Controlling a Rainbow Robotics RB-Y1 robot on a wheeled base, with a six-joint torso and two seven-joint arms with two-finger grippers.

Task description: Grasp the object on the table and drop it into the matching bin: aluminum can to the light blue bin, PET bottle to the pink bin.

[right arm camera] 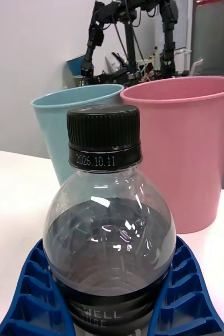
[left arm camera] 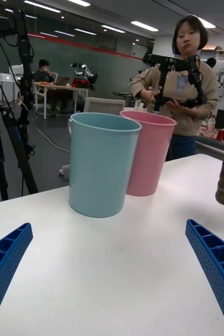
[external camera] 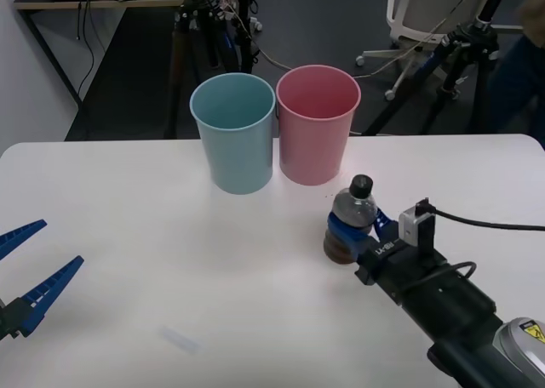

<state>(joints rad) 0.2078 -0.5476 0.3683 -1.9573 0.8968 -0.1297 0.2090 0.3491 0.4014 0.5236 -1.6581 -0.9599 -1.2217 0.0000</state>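
The PET bottle (external camera: 352, 208), small and clear with a black cap and a dark brown lower body, is held upright above the white table (external camera: 128, 218), to the right of centre. My right gripper (external camera: 351, 233) is shut on its lower body, a blue ribbed finger pressed against each side (right arm camera: 110, 247). Just beyond the bottle (right arm camera: 109, 220) rises the pink bin (external camera: 317, 124), with the light blue bin (external camera: 234, 133) touching its left side. My left gripper (external camera: 60, 243) hangs open over the table's front left, far from the bottle, facing both bins (left arm camera: 107, 227).
Black tripods (external camera: 200, 22) and a white chair (external camera: 426, 14) stand on the floor behind the table's far edge. A black cable (external camera: 485, 225) trails from my right wrist across the table's right side. Bare tabletop lies between my two arms.
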